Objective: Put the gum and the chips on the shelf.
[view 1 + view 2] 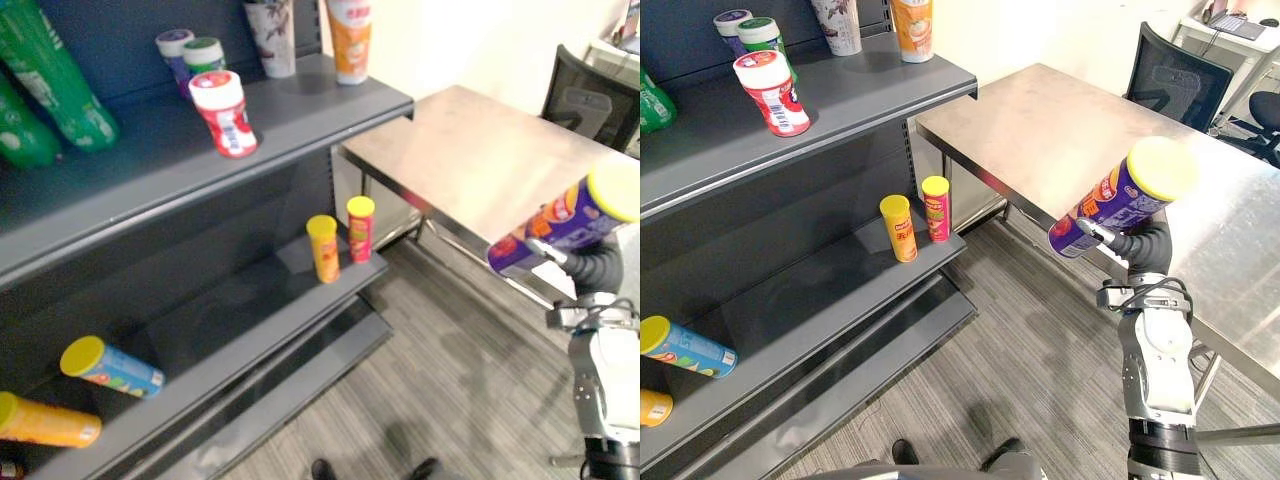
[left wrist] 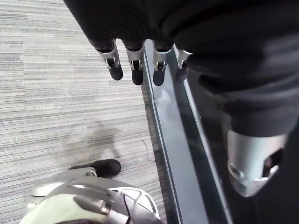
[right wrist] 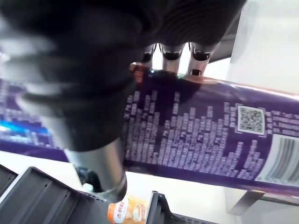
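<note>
The purple chips can point(image 1: 1110, 200) has a yellow lid. It is up in the air and tilted, lid end higher, over the counter point(image 1: 1040, 120) edge. The right hand point(image 1: 1145, 245) is curled round it. The red gum bottle point(image 1: 772, 92) stands on the top shelf point(image 1: 870, 85).

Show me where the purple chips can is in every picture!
Left eye view: right edge, purple can tilted, by the table.
Right eye view: right of centre, can in the right hand.
Right wrist view: can across the middle, under the fingers.
Left wrist view: left hand over the floor.
Shared landmark: the table.
</note>
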Controlling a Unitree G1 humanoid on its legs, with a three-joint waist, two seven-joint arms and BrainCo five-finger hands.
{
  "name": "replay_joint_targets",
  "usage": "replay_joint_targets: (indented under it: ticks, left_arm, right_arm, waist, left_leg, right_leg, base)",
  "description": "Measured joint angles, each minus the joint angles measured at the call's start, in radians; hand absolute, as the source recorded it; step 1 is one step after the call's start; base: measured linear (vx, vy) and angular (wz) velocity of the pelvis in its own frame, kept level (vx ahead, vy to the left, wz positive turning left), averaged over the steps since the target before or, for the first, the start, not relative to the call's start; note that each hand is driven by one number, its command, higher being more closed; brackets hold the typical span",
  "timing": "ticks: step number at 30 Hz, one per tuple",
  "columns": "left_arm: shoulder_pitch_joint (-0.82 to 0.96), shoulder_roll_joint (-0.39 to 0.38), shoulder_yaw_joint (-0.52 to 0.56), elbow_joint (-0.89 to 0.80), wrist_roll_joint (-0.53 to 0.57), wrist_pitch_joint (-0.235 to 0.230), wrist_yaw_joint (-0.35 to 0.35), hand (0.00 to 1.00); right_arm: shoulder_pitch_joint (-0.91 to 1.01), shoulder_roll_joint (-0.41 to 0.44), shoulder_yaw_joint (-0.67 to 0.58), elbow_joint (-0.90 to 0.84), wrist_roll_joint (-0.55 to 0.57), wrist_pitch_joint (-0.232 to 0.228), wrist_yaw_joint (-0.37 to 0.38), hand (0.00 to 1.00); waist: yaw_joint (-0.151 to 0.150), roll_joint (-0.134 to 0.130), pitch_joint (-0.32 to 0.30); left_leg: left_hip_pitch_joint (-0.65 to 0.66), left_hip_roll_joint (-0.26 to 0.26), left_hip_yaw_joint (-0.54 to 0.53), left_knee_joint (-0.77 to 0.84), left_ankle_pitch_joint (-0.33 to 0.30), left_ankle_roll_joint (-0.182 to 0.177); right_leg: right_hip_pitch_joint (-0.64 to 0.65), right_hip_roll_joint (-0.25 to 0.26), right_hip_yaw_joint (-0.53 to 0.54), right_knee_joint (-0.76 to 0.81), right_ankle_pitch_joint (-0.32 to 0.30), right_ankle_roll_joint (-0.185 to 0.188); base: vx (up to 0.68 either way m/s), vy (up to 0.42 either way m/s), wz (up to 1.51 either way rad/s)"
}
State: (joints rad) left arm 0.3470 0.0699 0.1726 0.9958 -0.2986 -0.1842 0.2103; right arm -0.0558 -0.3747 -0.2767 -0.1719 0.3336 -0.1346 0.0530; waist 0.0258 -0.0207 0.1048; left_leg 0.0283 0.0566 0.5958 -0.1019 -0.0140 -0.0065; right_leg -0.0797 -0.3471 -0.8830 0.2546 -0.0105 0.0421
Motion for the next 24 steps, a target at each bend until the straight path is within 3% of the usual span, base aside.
replay_joint_targets:
  ticks: [6, 12, 16, 17, 18, 19, 20, 21, 23, 24]
  left_arm:
    - [0.002, -0.003, 0.0, -0.002, -0.009, 0.001, -0.021, 0.0]
    - [0.002, -0.011, 0.001, -0.021, -0.013, -0.002, -0.022, 0.0]
    - [0.003, -0.011, 0.001, -0.045, -0.031, 0.0, -0.02, 0.0]
    - [0.004, -0.008, 0.002, -0.052, -0.052, 0.0, -0.018, 0.0]
    - [0.004, -0.007, 0.003, -0.055, -0.053, 0.001, -0.017, 0.0]
    - [0.006, -0.007, 0.003, -0.07, -0.053, 0.002, -0.017, 0.0]
    - [0.011, -0.006, 0.003, -0.1, -0.053, 0.007, -0.015, 0.0]
    - [0.011, -0.005, 0.002, -0.113, -0.053, 0.012, -0.014, 0.0]
    - [-0.001, 0.005, -0.001, -0.14, -0.053, 0.026, 0.0, 0.0]
    - [-0.003, 0.012, -0.001, -0.14, -0.053, 0.035, 0.004, 0.0]
  right_arm:
    - [-0.008, 0.0, 0.018, 0.0, -0.014, 0.0, 0.061, 1.0]
    - [-0.069, 0.0, 0.094, 0.0, -0.011, -0.008, 0.132, 1.0]
    - [-0.083, 0.0, 0.184, 0.006, -0.011, -0.008, 0.194, 1.0]
    - [-0.083, 0.0, 0.214, 0.015, -0.011, -0.009, 0.202, 1.0]
    - [-0.083, 0.0, 0.227, 0.022, -0.011, -0.009, 0.208, 1.0]
    - [-0.083, 0.0, 0.254, 0.031, -0.011, -0.01, 0.217, 1.0]
    - [-0.083, 0.001, 0.279, 0.033, -0.011, -0.011, 0.22, 1.0]
    - [-0.081, 0.001, 0.289, 0.033, -0.011, -0.015, 0.219, 1.0]
    - [-0.077, 0.024, 0.292, 0.033, -0.011, -0.04, 0.213, 1.0]
    - [-0.076, 0.033, 0.292, 0.033, -0.013, -0.046, 0.212, 1.0]
  waist:
    - [0.022, 0.001, 0.019]
    - [0.038, -0.003, 0.057]
    - [0.042, -0.013, 0.076]
    - [0.043, -0.025, 0.084]
    - [0.046, -0.028, 0.086]
    - [0.056, -0.026, 0.089]
    - [0.06, -0.026, 0.096]
    - [0.058, -0.023, 0.1]
    - [0.054, -0.026, 0.106]
    - [0.053, -0.027, 0.107]
  left_leg:
    - [-0.014, 0.04, -0.004, 0.0, 0.019, -0.018]
    - [-0.013, 0.034, -0.008, 0.003, 0.019, -0.018]
    - [-0.041, 0.022, -0.065, 0.115, -0.036, 0.006]
    - [-0.041, 0.012, -0.093, 0.151, -0.06, 0.012]
    - [-0.041, 0.009, -0.107, 0.166, -0.069, 0.018]
    - [-0.044, 0.01, -0.135, 0.197, -0.086, 0.034]
    - [-0.048, 0.012, -0.179, 0.221, -0.1, 0.046]
    - [-0.051, 0.011, -0.206, 0.233, -0.107, 0.052]
    - [-0.085, -0.005, -0.311, 0.265, -0.129, 0.079]
    - [-0.086, -0.018, -0.343, 0.265, -0.132, 0.083]
  right_leg:
    - [0.006, 0.033, 0.005, -0.009, 0.0, 0.0]
    - [0.013, 0.021, 0.005, -0.001, -0.006, -0.002]
    - [0.014, -0.087, 0.004, 0.171, -0.018, -0.002]
    - [0.011, -0.142, 0.018, 0.261, -0.008, -0.017]
    - [0.004, -0.162, 0.035, 0.3, 0.006, -0.033]
    - [-0.025, -0.178, 0.12, 0.365, 0.06, -0.081]
    - [-0.056, -0.169, 0.232, 0.405, 0.132, -0.091]
    - [-0.074, -0.155, 0.299, 0.417, 0.145, -0.09]
    - [-0.105, -0.041, 0.512, 0.403, -0.021, -0.017]
    - [-0.11, -0.009, 0.55, 0.386, -0.059, -0.002]
  base:
    - [0.07, -0.036, 0.12]
    - [0.04, 0.021, 0.08]
    - [0.09, 0.079, 0.47]
    - [0.1, 0.128, 0.67]
    - [0.12, 0.142, 0.64]
    - [0.12, 0.138, 0.66]
    - [0.13, 0.133, 0.75]
    - [0.14, 0.108, 1.02]
    - [0.15, 0.082, 1.28]
    - [0.12, 0.057, 1.11]
